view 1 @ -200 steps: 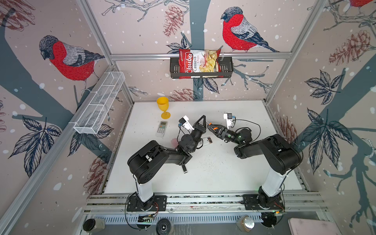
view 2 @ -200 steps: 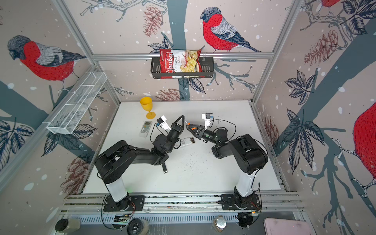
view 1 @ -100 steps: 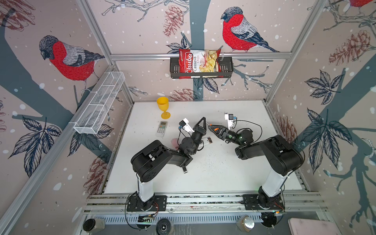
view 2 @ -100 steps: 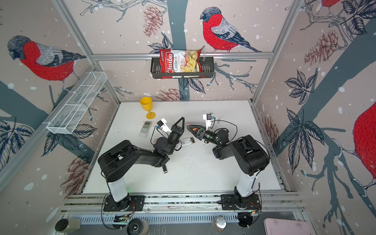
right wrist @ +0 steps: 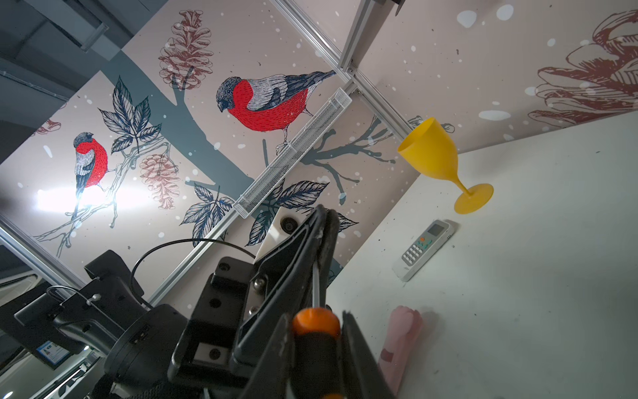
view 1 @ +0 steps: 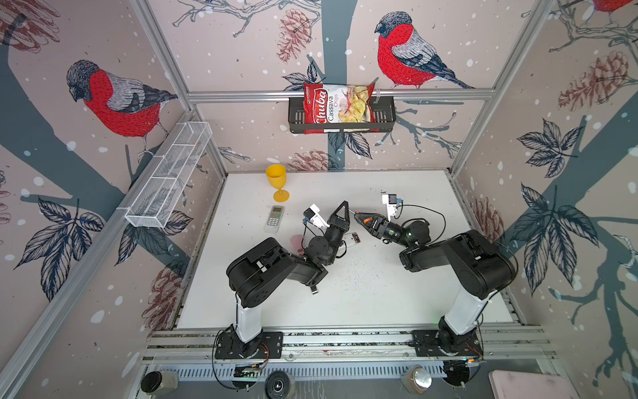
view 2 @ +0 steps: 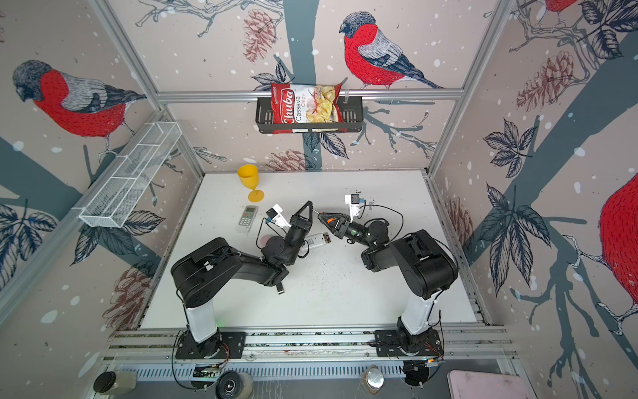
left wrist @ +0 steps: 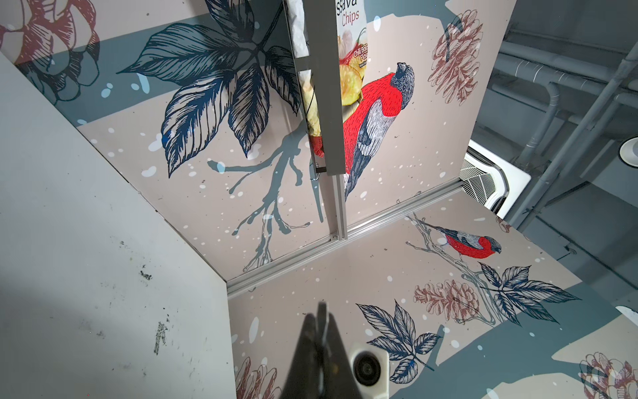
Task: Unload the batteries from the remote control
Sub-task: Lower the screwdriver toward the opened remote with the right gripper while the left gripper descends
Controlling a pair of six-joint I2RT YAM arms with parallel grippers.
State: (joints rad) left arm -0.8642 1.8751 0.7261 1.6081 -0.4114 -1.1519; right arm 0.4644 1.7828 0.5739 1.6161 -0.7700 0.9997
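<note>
Two grippers meet on one screwdriver [right wrist: 316,324], right of the yellow goblet [view 1: 277,181]: the right gripper [view 1: 359,217] clamps its handle, and the left gripper [view 1: 343,207] pinches its shaft. On the robot's side of the goblet, the left arm [view 2: 241,266] half hides the remote control [view 2: 316,240]. Its batteries [view 2: 326,237] show only as a dark blur at its open end.

Robotics laboratory cell: an aluminium frame [view 1: 338,94] and printed wall panels [view 1: 241,41] enclose two rail-mounted robot arms [view 1: 262,269]; pipes [left wrist: 549,117] run overhead.
</note>
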